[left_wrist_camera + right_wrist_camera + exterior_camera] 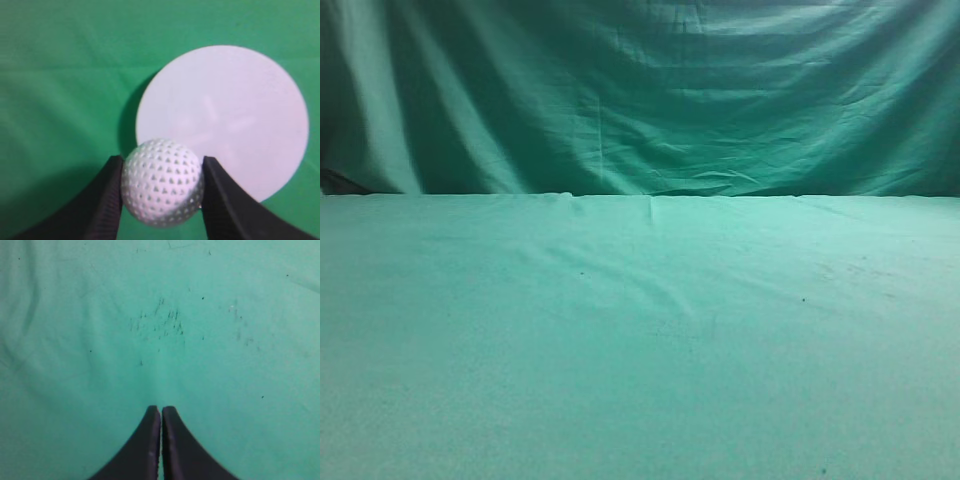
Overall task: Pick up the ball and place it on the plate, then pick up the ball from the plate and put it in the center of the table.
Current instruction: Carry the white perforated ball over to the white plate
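Gripping the small white dimpled ball (162, 184) between both black fingers, the left end effector (161, 192) is closed to the ball's width and holds it above the near-left edge of the flat round white plate (230, 120), which lies on the wrinkled green cloth worktop (55, 100). Risk: released here, the ball may strike the plate's edge and roll away across the cloth. The right end effector (161, 412) is fully closed, empty, over bare cloth.

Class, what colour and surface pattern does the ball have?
White, with a dimpled pattern all over the ball; the left wrist view shows it best.
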Controlling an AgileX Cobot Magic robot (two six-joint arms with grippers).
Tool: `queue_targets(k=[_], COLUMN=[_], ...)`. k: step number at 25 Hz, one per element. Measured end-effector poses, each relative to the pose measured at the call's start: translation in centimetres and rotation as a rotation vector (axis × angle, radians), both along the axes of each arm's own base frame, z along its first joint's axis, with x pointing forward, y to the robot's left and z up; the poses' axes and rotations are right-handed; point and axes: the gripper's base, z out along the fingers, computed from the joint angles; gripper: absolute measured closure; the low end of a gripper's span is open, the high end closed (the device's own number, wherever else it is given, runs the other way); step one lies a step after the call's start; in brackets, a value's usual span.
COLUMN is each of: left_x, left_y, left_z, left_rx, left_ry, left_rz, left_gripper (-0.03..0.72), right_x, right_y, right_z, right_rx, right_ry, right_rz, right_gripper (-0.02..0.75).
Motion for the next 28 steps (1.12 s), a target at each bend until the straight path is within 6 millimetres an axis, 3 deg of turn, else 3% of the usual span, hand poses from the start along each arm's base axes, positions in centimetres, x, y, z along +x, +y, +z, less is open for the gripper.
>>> queue_targets(k=[16,22,27,28], left_x=[0.5,1.3,2.8,3.1], left_y=[0.1,-0.9,-2.5,-2.8], left_z=[-1.3,-0.2,3.5,4.4], left_rx=[-0.003,-0.120,-0.303,-0.337], left_ry=[0.019,-0.022,-0.075,-0.093], left_rz=[0.014,0.029,-0.016,-0.034], left_gripper=[0.380,0.057,0.042,0.087], right_x=[0.3,0.3,0.3,0.3], right_y=[0.1,0.2,0.3,0.3], right_z=[0.0,0.1,0.1,0.1], right_rx=[0.012,0.026,0.044,0.043], right_ry=[-0.021,-0.024,-0.019,-0.019], right_rz=[-0.011,-0.017,-0.026,-0.026], right_gripper=[0.738,0.738,0.738,0.738])
